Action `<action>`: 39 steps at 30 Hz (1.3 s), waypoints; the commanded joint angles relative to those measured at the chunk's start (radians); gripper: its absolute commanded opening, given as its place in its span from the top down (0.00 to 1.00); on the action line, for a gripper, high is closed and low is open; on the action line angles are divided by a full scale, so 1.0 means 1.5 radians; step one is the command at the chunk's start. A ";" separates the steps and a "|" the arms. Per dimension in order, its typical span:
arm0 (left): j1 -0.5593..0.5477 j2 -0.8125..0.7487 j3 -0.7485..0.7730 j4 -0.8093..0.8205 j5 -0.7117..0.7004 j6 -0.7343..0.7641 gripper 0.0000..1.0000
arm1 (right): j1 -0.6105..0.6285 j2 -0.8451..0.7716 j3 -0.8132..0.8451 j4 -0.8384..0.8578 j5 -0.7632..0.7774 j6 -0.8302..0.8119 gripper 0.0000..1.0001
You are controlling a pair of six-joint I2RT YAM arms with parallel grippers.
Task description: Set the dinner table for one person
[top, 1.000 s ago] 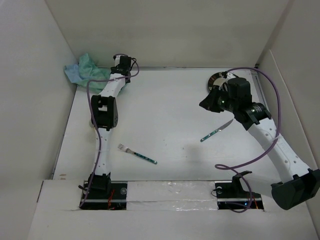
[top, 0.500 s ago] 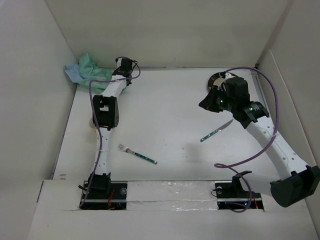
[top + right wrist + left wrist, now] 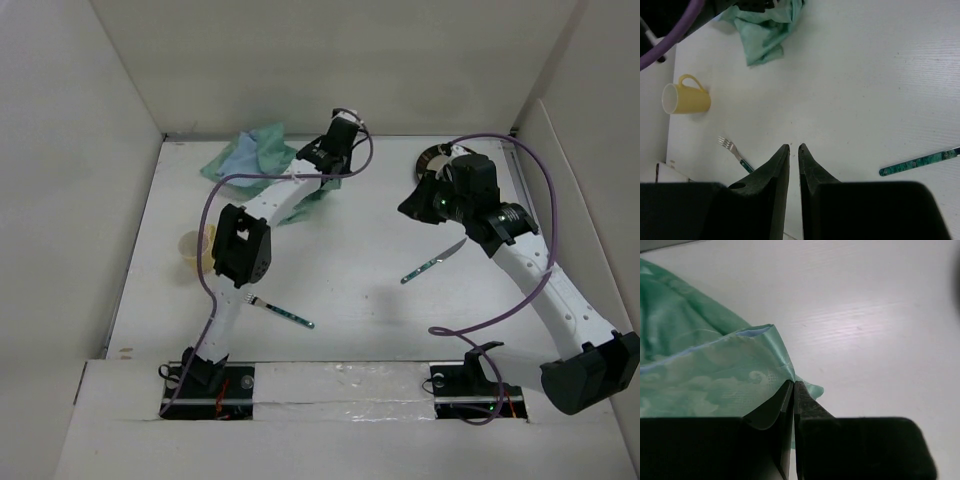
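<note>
The dinner table [image 3: 350, 300] is a wide white surface with white walls. A mint-green patterned cloth [image 3: 252, 156] lies crumpled at its back, left of centre. My left gripper [image 3: 335, 150] is shut on an edge of that cloth [image 3: 705, 370], its fingertips [image 3: 801, 390] pinching the fabric. My right gripper [image 3: 415, 205] hovers over the right side of the table [image 3: 855, 85]. In the right wrist view it [image 3: 794, 146] stands open by a narrow gap with nothing in it.
A yellow mug [image 3: 193, 247] stands at the left, beside the left arm. A fork [image 3: 283, 311] lies near the front and a green-handled knife [image 3: 433, 263] right of centre. A round dish [image 3: 433, 157] sits at the back right, half hidden by the right arm.
My left gripper closed on the cloth in the back left corner and has pulled it right along the back wall. The mug now shows. The right arm has not moved.
</note>
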 commanded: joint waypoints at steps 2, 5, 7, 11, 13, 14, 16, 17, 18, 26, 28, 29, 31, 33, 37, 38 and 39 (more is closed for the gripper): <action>0.008 -0.192 -0.136 0.037 -0.011 -0.027 1.00 | -0.003 -0.020 -0.010 0.037 0.011 -0.001 0.82; 0.015 -0.239 -0.201 0.047 -0.032 -0.039 1.00 | -0.003 -0.019 -0.016 0.040 0.016 0.005 0.81; 0.022 -0.273 -0.242 0.051 -0.054 -0.056 1.00 | -0.010 -0.016 -0.030 0.043 0.017 0.009 0.81; 0.044 -0.400 -0.380 0.103 -0.071 -0.094 1.00 | -0.010 0.008 -0.075 0.094 0.010 0.050 0.61; 0.044 -0.439 -0.397 0.115 -0.089 -0.102 1.00 | 0.002 0.047 -0.094 0.125 -0.011 0.063 0.42; 0.050 -0.447 -0.399 0.114 -0.107 -0.104 1.00 | 0.012 0.062 -0.095 0.148 -0.012 0.073 0.34; 0.050 -0.461 -0.394 0.106 -0.122 -0.101 1.00 | 0.051 0.120 -0.088 0.169 -0.004 0.079 0.28; 0.050 -0.473 -0.394 0.104 -0.145 -0.097 1.00 | 0.068 0.144 -0.071 0.187 0.000 0.082 0.26; 0.050 -0.479 -0.393 0.102 -0.152 -0.090 1.00 | 0.083 0.167 -0.062 0.196 0.006 0.084 0.23; 0.050 -0.499 -0.388 0.098 -0.143 -0.084 1.00 | 0.235 0.467 0.111 0.260 0.065 0.108 0.27; 0.050 -0.501 -0.386 0.099 -0.145 -0.076 1.00 | 0.250 0.514 0.164 0.268 0.069 0.130 0.31; 0.050 -0.501 -0.381 0.100 -0.147 -0.073 1.00 | 0.259 0.555 0.183 0.271 0.077 0.149 0.33; 0.050 -0.503 -0.376 0.099 -0.146 -0.070 1.00 | 0.295 0.587 0.235 0.270 0.118 0.156 0.33; 0.050 -0.507 -0.372 0.105 -0.140 -0.071 1.00 | 0.327 0.622 0.264 0.279 0.150 0.165 0.31; 0.050 -0.507 -0.313 0.104 -0.091 -0.073 1.00 | 0.340 0.594 0.222 0.358 0.160 0.208 0.31; 0.050 -0.504 -0.275 0.103 -0.063 -0.075 1.00 | 0.334 0.576 0.177 0.407 0.160 0.211 0.30; 0.050 -0.499 -0.251 0.099 -0.053 -0.081 1.00 | 0.334 0.562 0.160 0.419 0.158 0.210 0.30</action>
